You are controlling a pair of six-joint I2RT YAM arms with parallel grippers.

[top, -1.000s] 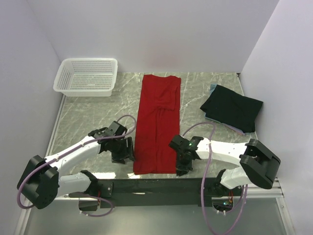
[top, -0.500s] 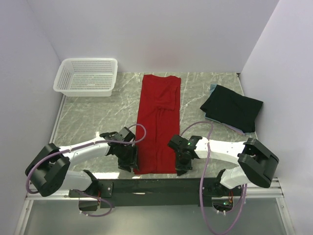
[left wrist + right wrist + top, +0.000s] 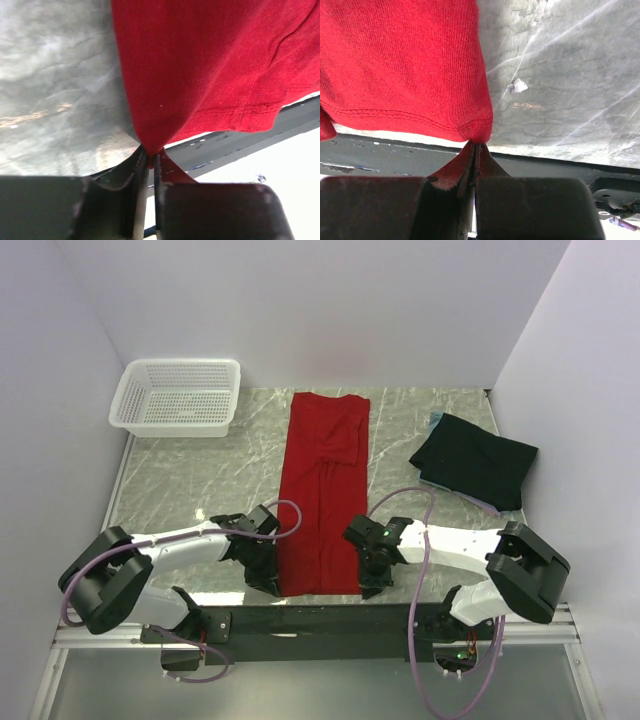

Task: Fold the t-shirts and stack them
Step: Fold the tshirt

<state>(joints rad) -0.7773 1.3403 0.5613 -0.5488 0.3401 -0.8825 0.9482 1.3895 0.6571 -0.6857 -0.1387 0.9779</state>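
Note:
A red t-shirt (image 3: 322,490) lies folded into a long strip down the middle of the table, its hem at the near edge. My left gripper (image 3: 272,583) is shut on the hem's near left corner, and the red cloth (image 3: 200,75) is pinched between the fingers (image 3: 135,170). On the other side, my right gripper (image 3: 366,585) is shut on the near right corner (image 3: 479,134). A folded black t-shirt (image 3: 474,460) rests at the right, on top of a light blue one whose edge (image 3: 436,418) peeks out.
A white mesh basket (image 3: 178,397) stands at the far left corner of the marble table (image 3: 190,475). White walls close in on three sides. The black base rail (image 3: 320,620) runs along the near edge just in front of the hem.
My left gripper slid right to the hem's left corner and shut on it. The right gripper finished shutting on the right corner.

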